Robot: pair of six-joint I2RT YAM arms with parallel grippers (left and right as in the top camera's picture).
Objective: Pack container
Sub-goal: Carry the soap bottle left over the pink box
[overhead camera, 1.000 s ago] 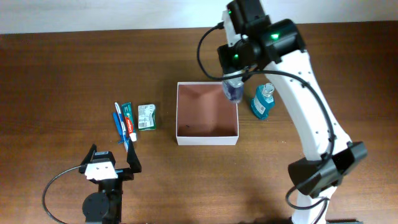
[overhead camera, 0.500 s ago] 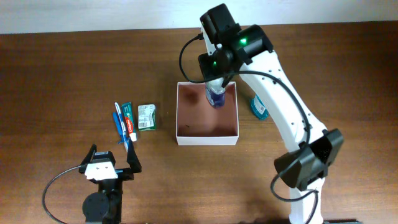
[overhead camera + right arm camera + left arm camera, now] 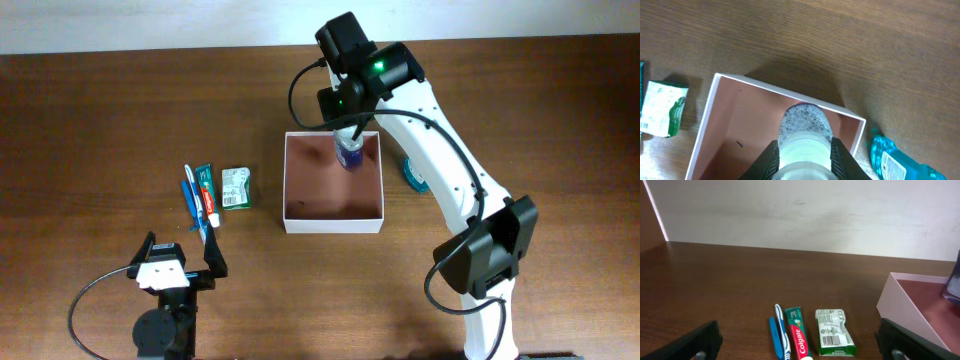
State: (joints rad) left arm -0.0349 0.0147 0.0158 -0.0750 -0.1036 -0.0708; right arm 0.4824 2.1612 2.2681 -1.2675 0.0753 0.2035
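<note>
The container [image 3: 333, 220] is a shallow square box with white walls and a reddish-pink inside, at mid table; it also shows in the right wrist view [image 3: 720, 130] and the left wrist view [image 3: 900, 292]. My right gripper [image 3: 803, 152] is shut on a clear bluish bottle [image 3: 349, 152] with a white cap [image 3: 805, 150], held over the container's far right corner. A teal mouthwash bottle [image 3: 414, 174] lies right of the container. My left gripper [image 3: 800, 345] is open and empty, near the front left [image 3: 172, 268].
A blue toothbrush [image 3: 192, 200], a Colgate toothpaste tube [image 3: 207, 192] and a small green-and-white packet [image 3: 236, 187] lie left of the container. They also show in the left wrist view: toothbrush [image 3: 780, 335], tube [image 3: 797, 339], packet [image 3: 834, 332].
My right gripper carried the bluish bottle leftward from the container's right rim to above its far right corner. The left arm has not moved.
</note>
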